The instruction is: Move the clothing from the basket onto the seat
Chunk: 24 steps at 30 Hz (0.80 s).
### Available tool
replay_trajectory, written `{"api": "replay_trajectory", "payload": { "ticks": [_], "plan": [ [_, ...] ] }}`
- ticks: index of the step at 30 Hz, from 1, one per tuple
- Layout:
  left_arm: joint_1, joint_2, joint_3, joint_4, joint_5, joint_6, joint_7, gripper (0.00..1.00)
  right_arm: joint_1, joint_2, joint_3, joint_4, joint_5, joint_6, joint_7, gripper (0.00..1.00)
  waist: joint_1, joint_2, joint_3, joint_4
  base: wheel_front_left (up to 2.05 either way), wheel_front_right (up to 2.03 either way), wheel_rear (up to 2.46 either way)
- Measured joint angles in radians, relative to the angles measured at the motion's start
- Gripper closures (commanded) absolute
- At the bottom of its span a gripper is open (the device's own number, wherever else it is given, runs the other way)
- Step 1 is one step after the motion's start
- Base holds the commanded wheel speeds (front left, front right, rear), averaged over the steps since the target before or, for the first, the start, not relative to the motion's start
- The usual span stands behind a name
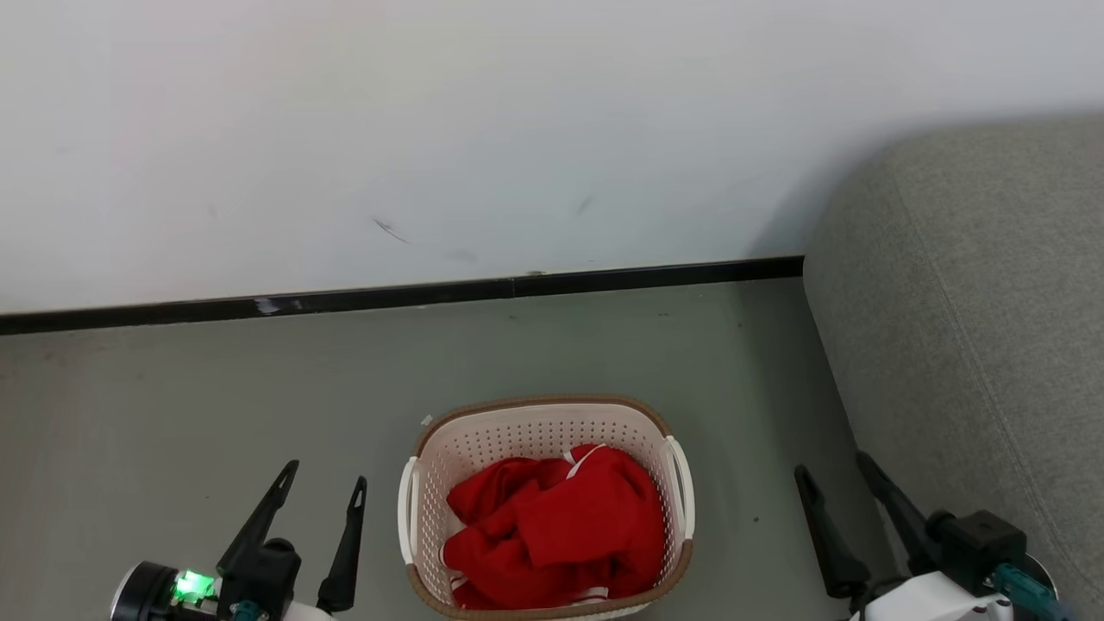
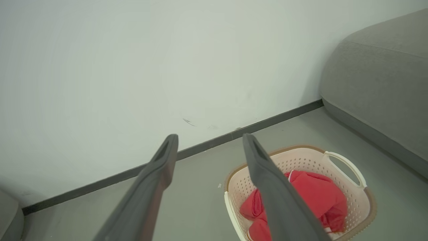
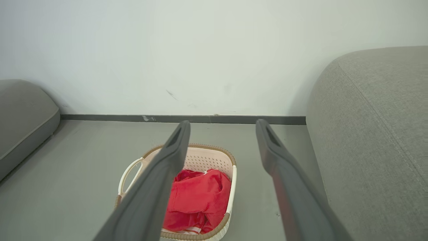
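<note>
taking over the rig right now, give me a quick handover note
Grippers: the left gripper is open and empty, left of the basket; the right gripper is open and empty, between the basket and the seat.
Things: the clothing lies in a red heap inside the basket, which stands on the floor beside the seat.
Done: no clothing on the visible part of the seat.
Left: grasp the clothing, lift it out, lay it on the seat.

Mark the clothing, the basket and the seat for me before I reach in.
clothing [image 1: 561, 522]: head view, middle of the red heap.
basket [image 1: 517, 435]: head view, far perforated wall, below the brown rim.
seat [image 1: 1035, 259]: head view, bare grey fabric to the right of the stitched seam.
</note>
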<state>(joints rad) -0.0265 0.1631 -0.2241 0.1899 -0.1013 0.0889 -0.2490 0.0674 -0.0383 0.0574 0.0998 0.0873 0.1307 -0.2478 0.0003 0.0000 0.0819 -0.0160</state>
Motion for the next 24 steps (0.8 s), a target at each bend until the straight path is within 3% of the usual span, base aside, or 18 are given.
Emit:
{"api": "replay_trajectory", "payload": {
  "ticks": [13,24],
  "plan": [
    [-0.146,-0.013,-0.103,0.051,0.055,-0.075,0.012,0.0,0.014,0.001,-0.098,-0.079,0.016,0.0,0.0,0.0,0.0,0.0,0.108,-0.03,0.0,0.0,0.0],
    [-0.272,-0.025,-0.143,0.123,0.104,-0.102,0.03,0.0,-0.039,0.001,-0.14,-0.145,0.02,0.0,0.0,0.0,0.0,0.0,0.229,-0.068,0.0,0.0,0.0]
  ]
}}
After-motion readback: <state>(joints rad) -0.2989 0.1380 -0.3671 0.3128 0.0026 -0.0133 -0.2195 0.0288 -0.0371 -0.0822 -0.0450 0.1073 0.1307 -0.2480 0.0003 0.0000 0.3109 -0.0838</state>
